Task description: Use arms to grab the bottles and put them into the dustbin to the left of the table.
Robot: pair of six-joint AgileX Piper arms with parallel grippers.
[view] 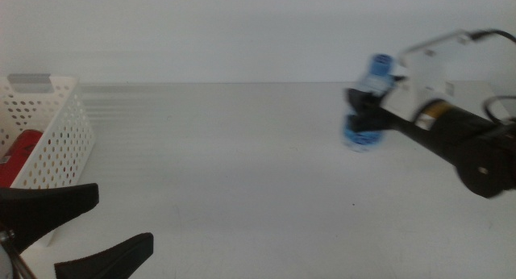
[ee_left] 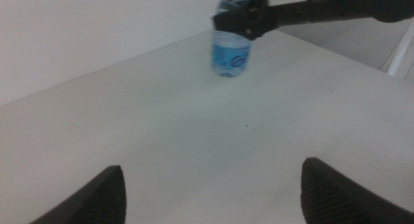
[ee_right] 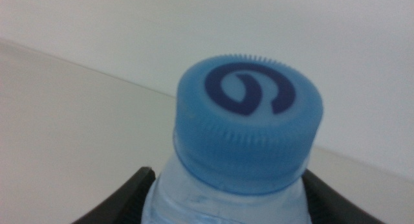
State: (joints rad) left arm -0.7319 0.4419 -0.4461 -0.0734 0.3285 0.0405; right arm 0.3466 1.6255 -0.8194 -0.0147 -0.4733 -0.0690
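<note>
My right gripper [view: 360, 106] is shut on a small clear water bottle [view: 359, 137] with a blue cap and blue label. It holds the bottle tilted at the far right of the white table [view: 242, 174]. I cannot tell whether the base touches the tabletop. The right wrist view has the bottle's cap [ee_right: 249, 120] filling the frame, a dark jaw on either side. In the left wrist view the bottle [ee_left: 230, 54] stands far ahead with the right gripper [ee_left: 237, 22] around its upper part. My left gripper [view: 125, 218] waits open at the near left. The dustbin [view: 60, 126] stands at the left.
A red can [view: 20, 154] lies inside the dustbin. Between my left gripper [ee_left: 213, 191] and the bottle stretches bare white tabletop. A pale wall runs behind the table's far edge.
</note>
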